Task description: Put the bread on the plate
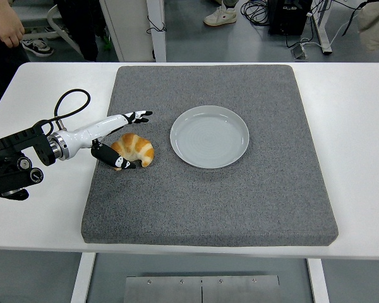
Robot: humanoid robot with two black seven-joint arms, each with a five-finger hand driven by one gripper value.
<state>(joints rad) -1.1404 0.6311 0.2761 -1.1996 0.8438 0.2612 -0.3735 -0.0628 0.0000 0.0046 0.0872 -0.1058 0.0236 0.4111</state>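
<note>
- Person's hand [7, 26]: visible at the top left corner, beyond the table's far edge.
- White table [44, 208]: carries a grey mat [240, 202] that covers most of its middle.
- Left arm: enters from the left edge, black at the forearm, with a looped black cable [66, 104] above the wrist.
- Left hand [117, 136]: white with black fingertips, reaching over the mat's left edge. The fingers [139, 115] extend past the far side of the croissant; the thumb [117, 161] lies at its near left end. The hand brackets the pastry loosely and has not closed on it.
- Croissant [136, 148]: golden, crescent-shaped, lying on the mat's left part, just left of the plate and apart from it.
- Plate [210, 136]: round, pale blue-grey, sitting on the mat near its centre, nothing on it.
</note>
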